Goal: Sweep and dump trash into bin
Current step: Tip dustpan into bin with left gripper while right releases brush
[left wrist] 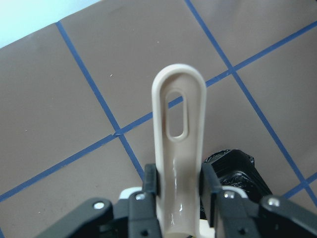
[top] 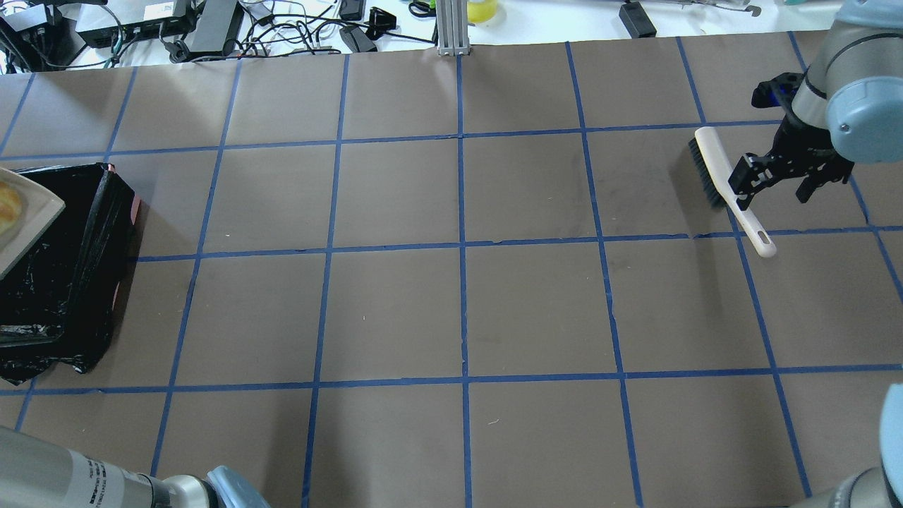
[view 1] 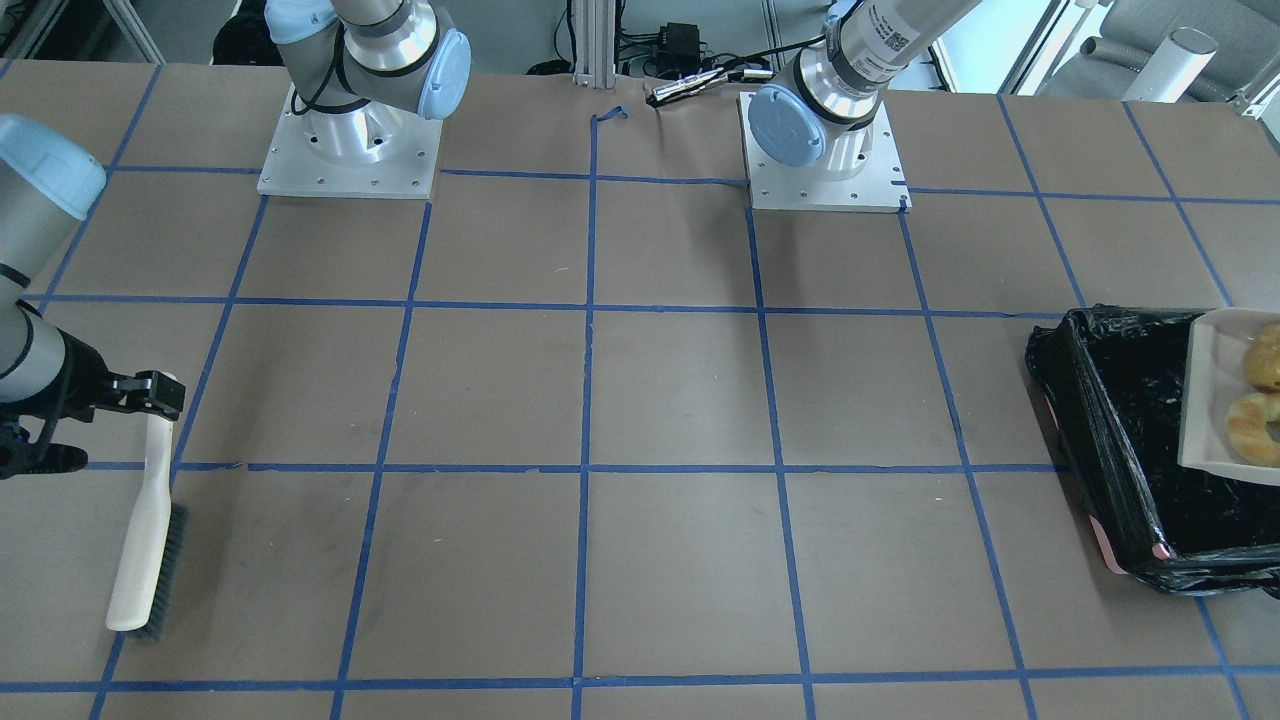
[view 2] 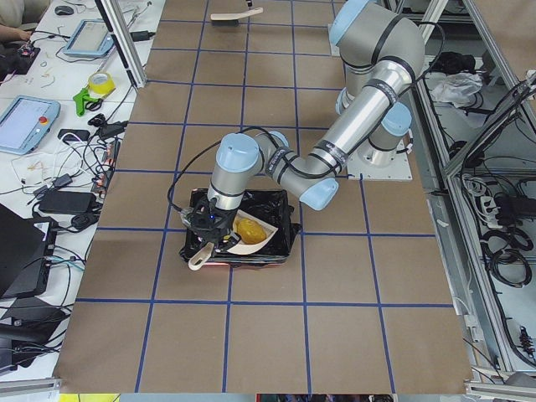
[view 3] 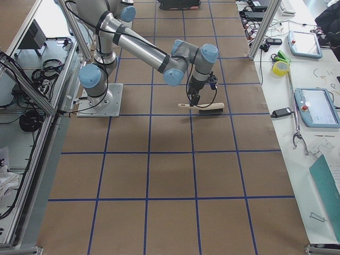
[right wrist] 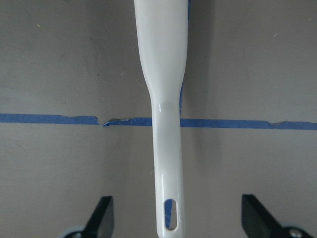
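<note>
Trash (view 1: 1255,425) lies in the dustpan (view 1: 1205,390), which hangs over the bin (view 1: 1110,400) so that a tilt would probably tip it in; left gripper (left wrist: 179,178) clenched on the dustpan's handle. Brush (view 1: 150,530) lies on the table (view 1: 680,400) well apart, right gripper (right wrist: 178,208) spread wide astride its handle; sweeping apparently finished

dustpan (view 1: 1205,400) and croissant (view 1: 1252,425) partly off-frame
</note>
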Controlling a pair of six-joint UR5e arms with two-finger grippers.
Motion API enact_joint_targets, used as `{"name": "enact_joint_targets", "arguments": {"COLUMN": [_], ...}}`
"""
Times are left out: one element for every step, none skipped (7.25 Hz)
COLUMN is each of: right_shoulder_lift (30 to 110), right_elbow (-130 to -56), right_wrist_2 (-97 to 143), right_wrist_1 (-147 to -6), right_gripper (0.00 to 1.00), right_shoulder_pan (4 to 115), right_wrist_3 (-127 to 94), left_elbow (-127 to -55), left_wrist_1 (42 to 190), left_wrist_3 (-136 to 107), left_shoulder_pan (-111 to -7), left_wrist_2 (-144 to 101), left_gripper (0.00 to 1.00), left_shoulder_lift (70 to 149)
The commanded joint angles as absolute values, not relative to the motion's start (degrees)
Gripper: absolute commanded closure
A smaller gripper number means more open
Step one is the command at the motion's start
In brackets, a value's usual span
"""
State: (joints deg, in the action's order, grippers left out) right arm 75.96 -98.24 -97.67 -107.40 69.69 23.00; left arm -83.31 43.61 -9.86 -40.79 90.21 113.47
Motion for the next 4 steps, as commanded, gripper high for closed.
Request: {"name": "enact_joint_targets", "arguments": {"right_shoulder_lift": [83.1,83.8,84.5,85.3], "right_elbow": [-96.3,-93.5,-91.0,-89.0], "right_wrist_2": [-97.4,-95.9,-95.5,-95.5], "right_wrist_1": [-102.2,-99.9,-98.9,-98.9], "right_gripper": [0.0,0.0,0.0,0.0], "right_shoulder_pan": [71.2,75.0,78.9,83.5], "right_wrist_3": [22.4,22.1,20.3,16.6], "left_elbow": [-86.1,-87.3,-89.0,-90.3], "left_wrist_1": [33.8,32.1,31.6,31.4], "left_wrist_3": [-5.4,-5.2,-4.7,-4.3], "left_shoulder_pan": [-43.7,-44.6,-45.5,-45.7], "left_wrist_2": [90.7,90.7,90.8,91.7], "left_gripper": [1.0,1.0,1.0,1.0], "left_shoulder_lift": [112.2,111.1,110.1,108.7]}}
